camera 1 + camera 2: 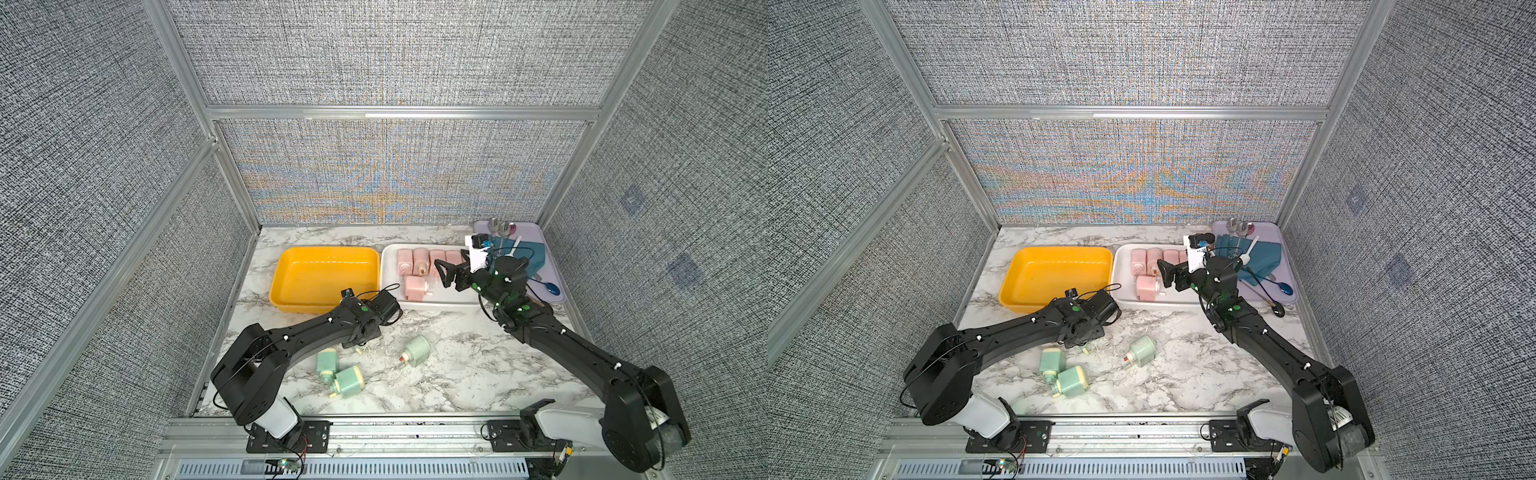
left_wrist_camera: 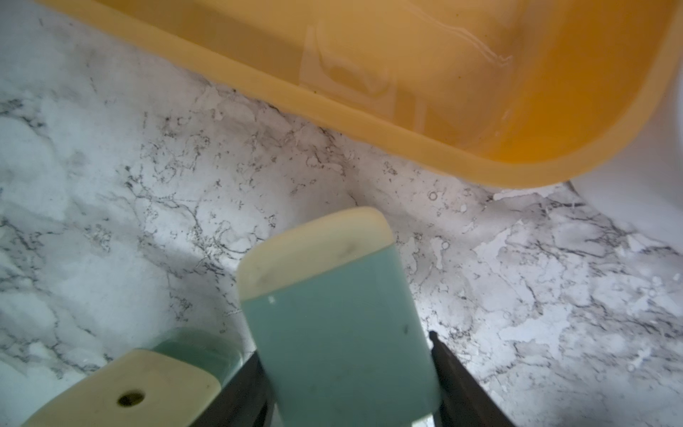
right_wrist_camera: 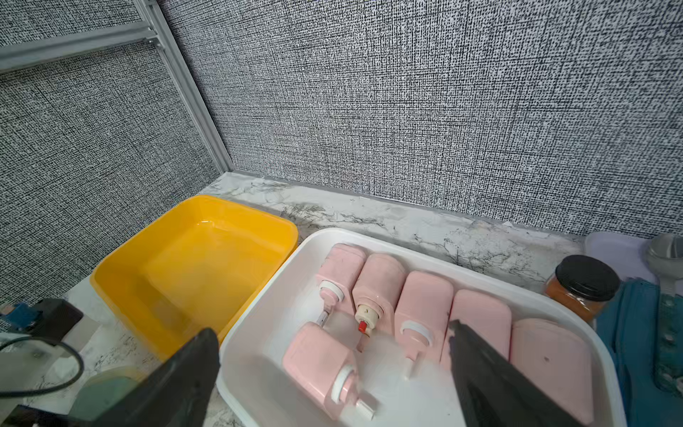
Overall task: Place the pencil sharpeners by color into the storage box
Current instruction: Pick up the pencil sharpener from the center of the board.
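Note:
Several pink pencil sharpeners lie in the white storage box. Beside it, the yellow storage box holds nothing. My right gripper hangs open over the pink ones, with nothing between its fingers. Three mint green pencil sharpeners lie on the marble table near the front. In the left wrist view my left gripper is closing on another green sharpener, a finger on each side. In both top views my left arm hides that gripper.
A lilac tray at the back right holds a blue cloth and spoons. A dark-lidded spice jar stands between that tray and the white box. Grey fabric walls close in the back and both sides.

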Robot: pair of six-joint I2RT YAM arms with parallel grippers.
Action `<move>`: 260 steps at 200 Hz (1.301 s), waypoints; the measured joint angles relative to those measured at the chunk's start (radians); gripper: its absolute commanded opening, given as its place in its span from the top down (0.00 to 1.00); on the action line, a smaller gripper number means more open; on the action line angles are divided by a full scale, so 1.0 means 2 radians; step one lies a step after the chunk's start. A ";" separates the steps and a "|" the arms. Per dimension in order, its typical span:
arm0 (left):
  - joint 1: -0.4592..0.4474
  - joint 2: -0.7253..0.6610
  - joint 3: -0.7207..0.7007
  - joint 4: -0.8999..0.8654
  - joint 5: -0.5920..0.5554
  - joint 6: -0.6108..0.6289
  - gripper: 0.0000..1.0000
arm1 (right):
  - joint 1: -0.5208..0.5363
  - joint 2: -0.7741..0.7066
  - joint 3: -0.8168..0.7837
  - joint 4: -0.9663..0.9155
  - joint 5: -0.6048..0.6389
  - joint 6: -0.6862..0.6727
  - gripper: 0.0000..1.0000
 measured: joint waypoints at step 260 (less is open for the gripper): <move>0.006 -0.047 -0.061 0.039 0.005 0.041 0.17 | 0.000 0.007 0.023 -0.023 0.010 -0.006 0.01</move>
